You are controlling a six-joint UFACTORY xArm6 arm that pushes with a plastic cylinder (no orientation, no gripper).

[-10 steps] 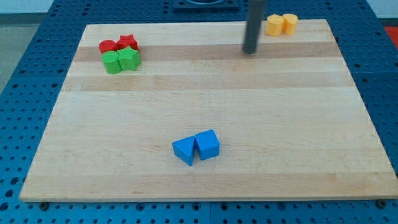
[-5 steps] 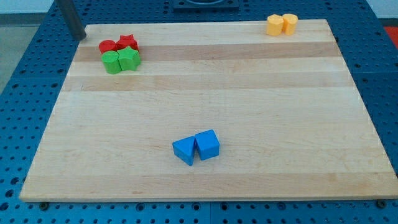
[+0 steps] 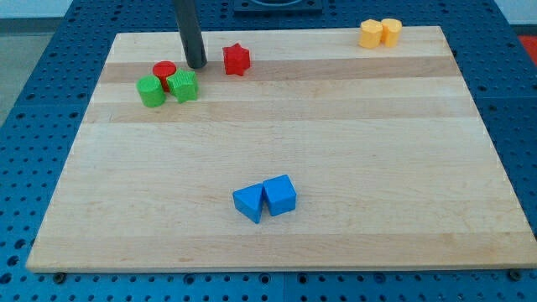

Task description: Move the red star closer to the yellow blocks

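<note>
The red star (image 3: 237,59) lies alone on the wooden board (image 3: 277,143), near the view's top, left of centre. My tip (image 3: 196,65) rests on the board just left of the star, with a small gap between them. Two yellow blocks (image 3: 380,33) sit side by side at the view's top right corner, far to the right of the star. The rod rises from the tip out of the view's top.
A red cylinder (image 3: 164,72), a green cylinder (image 3: 151,91) and a green star-like block (image 3: 184,85) cluster left of and below the tip. Two blue blocks (image 3: 264,199) touch each other near the view's bottom centre.
My tip swung from the top right to the board's top left corner, then to beside the cluster. The red star slid right, out of the cluster; the red cylinder and green block shifted.
</note>
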